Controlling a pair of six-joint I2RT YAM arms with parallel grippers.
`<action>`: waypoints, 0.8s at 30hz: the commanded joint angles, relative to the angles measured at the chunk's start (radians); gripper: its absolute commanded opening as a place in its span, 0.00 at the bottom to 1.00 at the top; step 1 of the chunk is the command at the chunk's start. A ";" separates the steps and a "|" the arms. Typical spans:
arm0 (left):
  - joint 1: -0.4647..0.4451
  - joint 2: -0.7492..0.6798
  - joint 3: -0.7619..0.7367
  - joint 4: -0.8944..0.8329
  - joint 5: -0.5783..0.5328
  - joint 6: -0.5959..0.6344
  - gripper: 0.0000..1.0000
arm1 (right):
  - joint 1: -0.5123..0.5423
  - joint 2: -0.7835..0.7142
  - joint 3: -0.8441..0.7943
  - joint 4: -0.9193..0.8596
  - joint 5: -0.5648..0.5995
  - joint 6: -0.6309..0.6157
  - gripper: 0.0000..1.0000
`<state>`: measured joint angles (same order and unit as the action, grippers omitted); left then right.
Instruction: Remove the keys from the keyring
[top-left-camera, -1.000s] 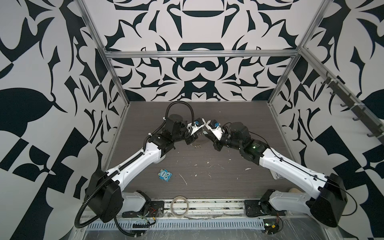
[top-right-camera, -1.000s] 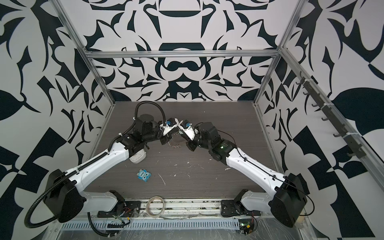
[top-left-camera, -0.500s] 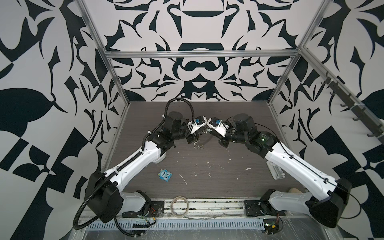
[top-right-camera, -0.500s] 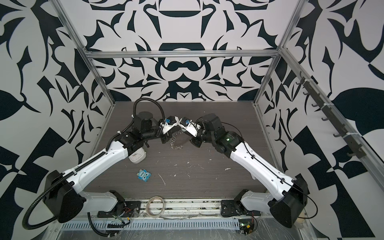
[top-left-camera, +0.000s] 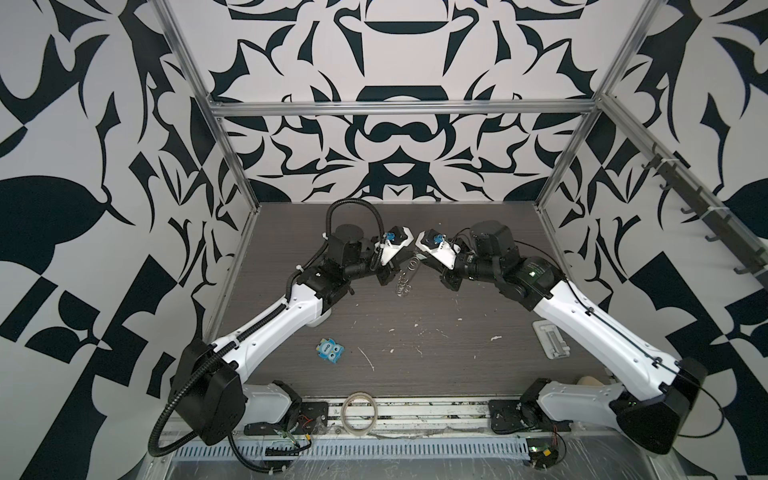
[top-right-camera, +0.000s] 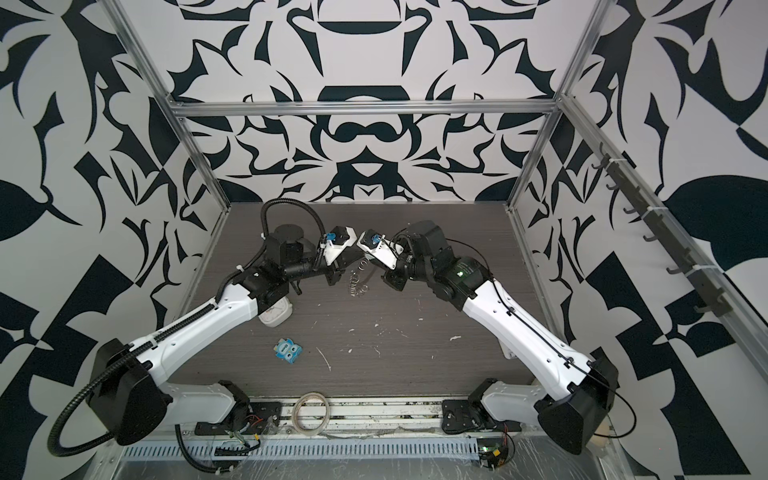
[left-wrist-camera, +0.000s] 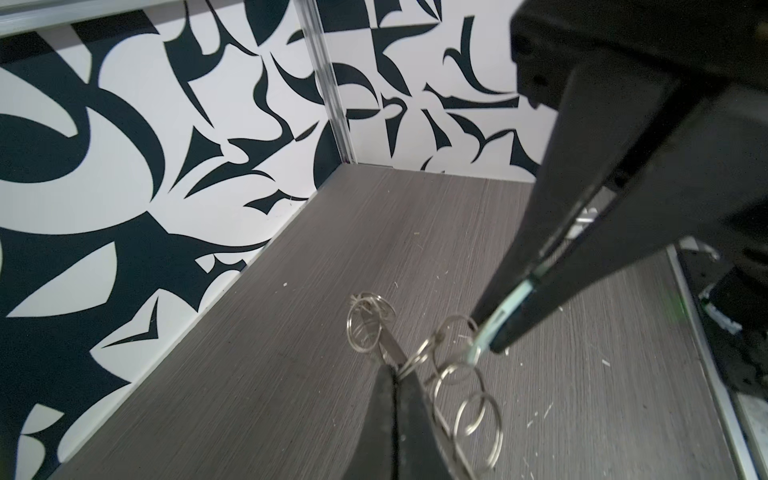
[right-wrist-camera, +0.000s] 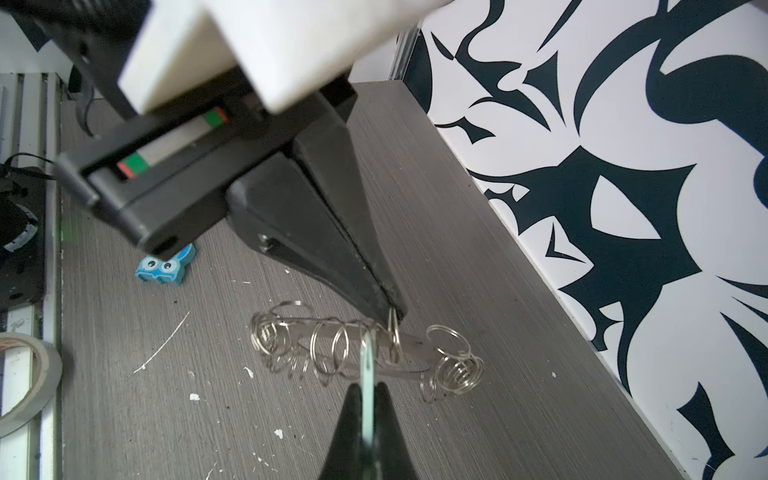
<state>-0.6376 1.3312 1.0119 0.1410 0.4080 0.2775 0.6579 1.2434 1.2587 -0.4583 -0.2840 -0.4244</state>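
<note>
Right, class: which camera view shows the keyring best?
The right wrist view: the keyring is seen edge-on, its full span and split rings in frame. The left wrist view shows only part of it; in both top views it is a tiny glint.

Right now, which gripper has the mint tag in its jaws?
The right gripper: the mint tag sits edge-on between its jaws. The left gripper pinches a split ring instead.

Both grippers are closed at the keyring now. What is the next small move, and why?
Probably the right gripper should ease the mint tag gently away from the keyring. The left gripper is shut on the keyring and can brace it, the right is shut on the tag, and the tag looks linked to a split ring.
</note>
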 joint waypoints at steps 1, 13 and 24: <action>-0.014 0.037 -0.065 0.138 -0.079 -0.148 0.00 | 0.015 -0.015 0.042 0.089 -0.095 0.057 0.00; -0.063 0.099 -0.256 0.734 -0.191 -0.409 0.00 | 0.015 -0.021 0.003 0.106 -0.060 0.116 0.00; -0.096 0.238 -0.304 1.239 -0.200 -0.490 0.00 | 0.014 -0.029 0.041 0.038 -0.023 0.079 0.00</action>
<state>-0.7193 1.5383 0.7006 1.1633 0.2268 -0.1627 0.6502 1.2499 1.2530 -0.4534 -0.2420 -0.3214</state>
